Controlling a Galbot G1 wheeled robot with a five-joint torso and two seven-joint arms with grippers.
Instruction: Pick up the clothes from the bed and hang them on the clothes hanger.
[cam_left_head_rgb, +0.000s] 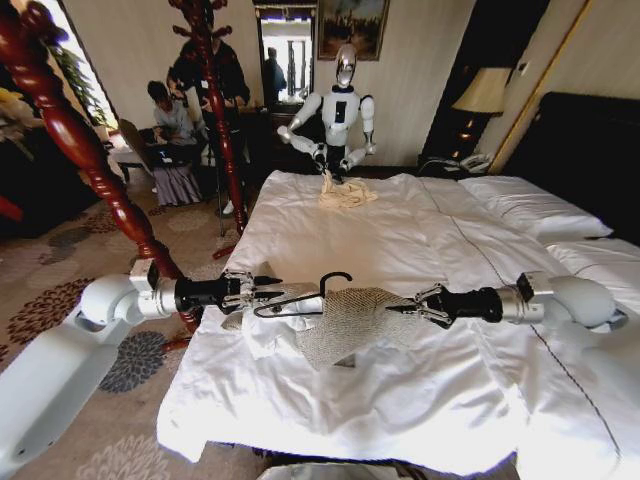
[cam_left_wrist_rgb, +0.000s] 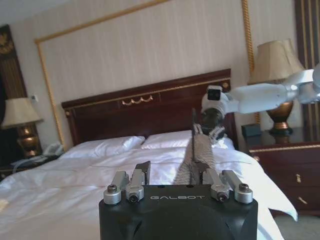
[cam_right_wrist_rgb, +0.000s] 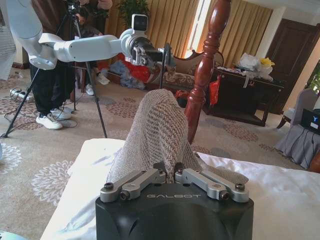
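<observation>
The grey-beige herringbone clothes (cam_left_head_rgb: 350, 320) hang just above the near part of the white bed (cam_left_head_rgb: 400, 230), partly draped over the thin black clothes hanger (cam_left_head_rgb: 322, 283). My left gripper (cam_left_head_rgb: 272, 290) is beside the hanger's left end, fingers open. My right gripper (cam_left_head_rgb: 395, 308) is shut on the jacket's right edge. In the left wrist view the hanger (cam_left_wrist_rgb: 194, 125) stands edge-on past my left gripper (cam_left_wrist_rgb: 175, 172), with the jacket (cam_left_wrist_rgb: 197, 152) below it. The right wrist view has the jacket (cam_right_wrist_rgb: 155, 125) rising from my right gripper (cam_right_wrist_rgb: 170, 172) towards the hanger (cam_right_wrist_rgb: 165, 60).
A dark red carved wooden post (cam_left_head_rgb: 100, 160) stands close to my left arm. Another robot (cam_left_head_rgb: 340, 110) works at the bed's far end over a pale cream garment (cam_left_head_rgb: 345, 192). Pillows (cam_left_head_rgb: 530, 205) lie at the right. A nightstand (cam_left_wrist_rgb: 285, 170) flanks the bed.
</observation>
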